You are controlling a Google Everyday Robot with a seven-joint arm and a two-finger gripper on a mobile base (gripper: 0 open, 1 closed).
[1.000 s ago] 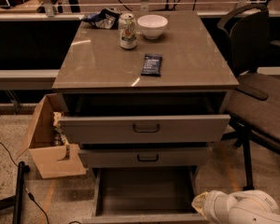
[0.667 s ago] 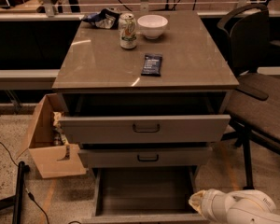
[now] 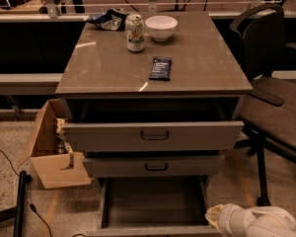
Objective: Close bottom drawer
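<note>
The bottom drawer [image 3: 153, 230] stands pulled far out at the foot of the cabinet, its front panel at the lower edge of the view and its shallow tray apparently bare. The end effector [image 3: 218, 215], a rounded white shell with a yellowish tip, sits low just beside the drawer's right front corner; whether it is spread or pressed together cannot be told.

The main risk is probably an off-centre push. Pressing at that corner rather than mid-panel could skew the thin metal tray on its runners and jam it. The rounded casing may also slide off the smooth grey front, or snag under the middle drawer [image 3: 155, 166], which juts out above with the top drawer [image 3: 153, 136]. A hard shove could shake the worktop [image 3: 202, 78] and tip the tall can [image 3: 134, 32].

The drawers are matte grey sheet metal with flat rectangular fronts and dark loop handles. The worktop is a glossy slab carrying a smooth white bowl [image 3: 161, 27], a flat dark packet [image 3: 161, 68] and a crumpled bag [image 3: 108, 19]. An open cardboard box [image 3: 52, 162] stands at the left.
</note>
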